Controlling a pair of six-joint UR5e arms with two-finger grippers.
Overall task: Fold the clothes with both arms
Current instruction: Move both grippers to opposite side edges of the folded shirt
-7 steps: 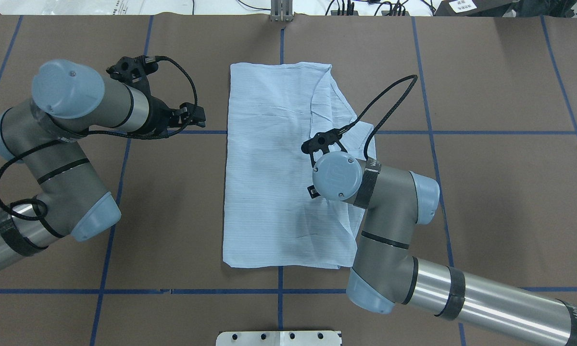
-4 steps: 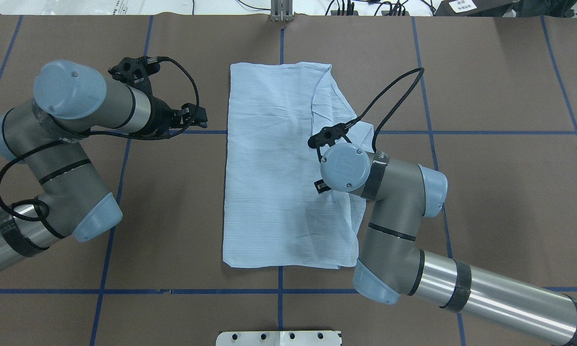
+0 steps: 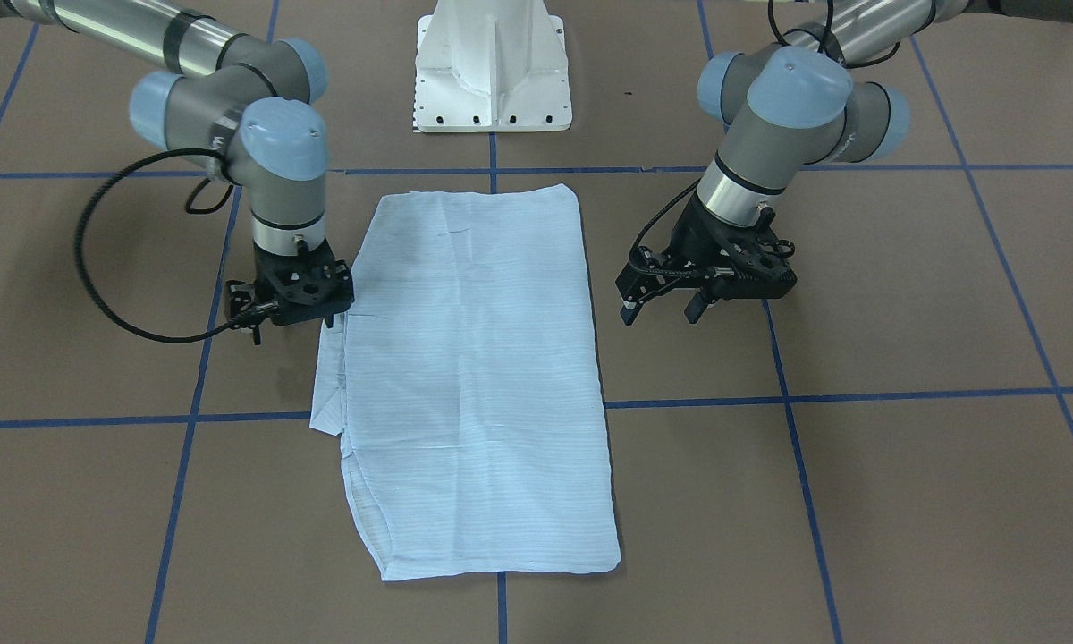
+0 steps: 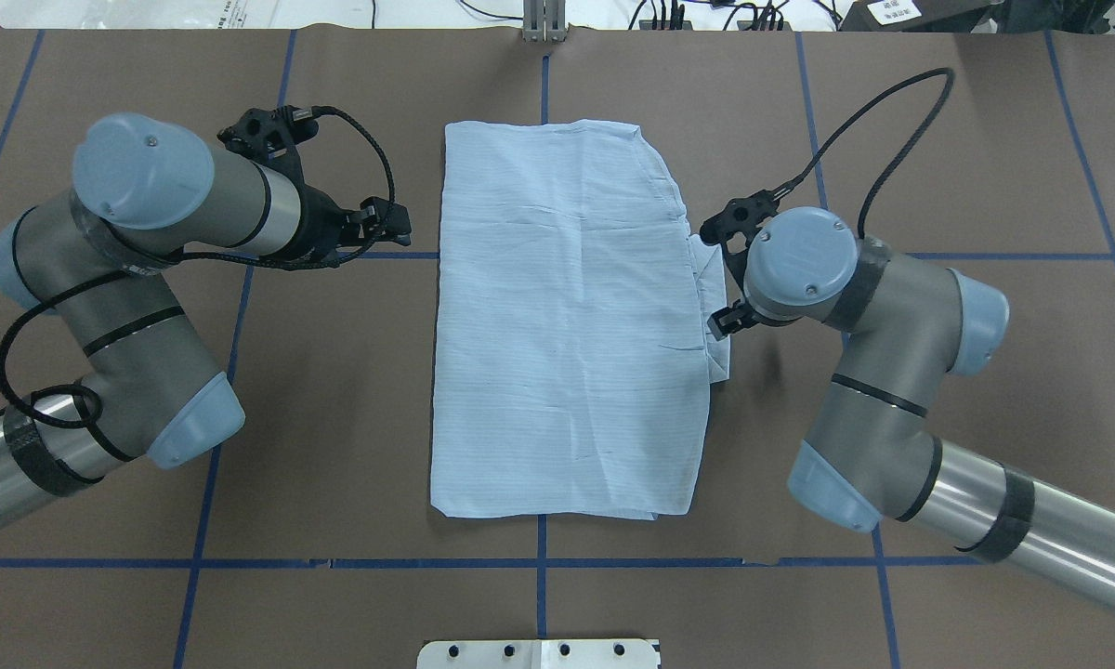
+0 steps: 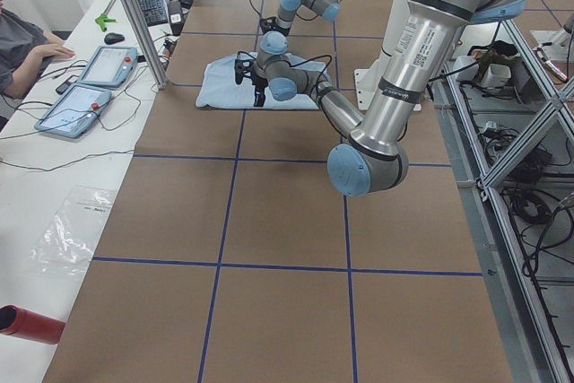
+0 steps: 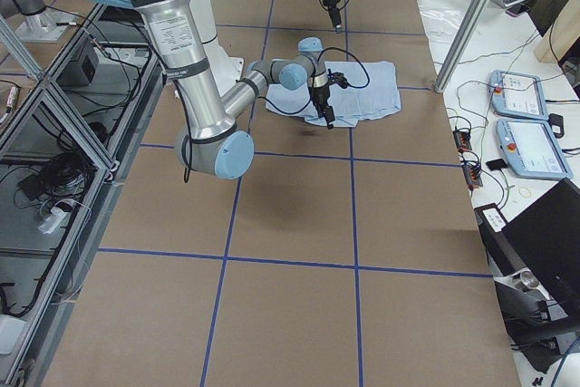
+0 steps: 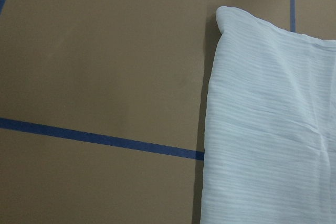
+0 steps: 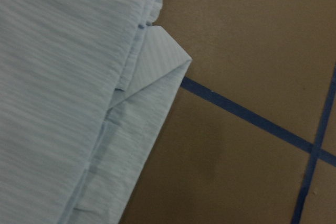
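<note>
The light-blue shirt [image 4: 567, 325] lies flat, folded into a long rectangle, in the middle of the table; it also shows in the front view [image 3: 474, 385]. A small folded corner [image 8: 157, 72] sticks out from its right edge [image 4: 717, 358]. My right gripper [image 3: 291, 320] hangs just off that right edge, pointing down, apparently open and empty; in the overhead view [image 4: 725, 321] it is mostly hidden under the wrist. My left gripper [image 3: 660, 313] is open and empty, well above the table beside the shirt's left edge [image 4: 388, 223]. The left wrist view shows a shirt corner [image 7: 273, 119].
The white pedestal base [image 3: 492, 72] stands at the near edge. Blue tape lines [image 4: 223, 372] cross the brown table. A metal post [image 4: 544, 23] stands at the far edge. An operator [image 5: 18, 33] sits with tablets [image 5: 90, 87] beyond the far edge.
My right arm has moved to the right, from over the shirt to its right edge. The raised fold on the shirt's right side now lies flat. My left arm has barely moved.
</note>
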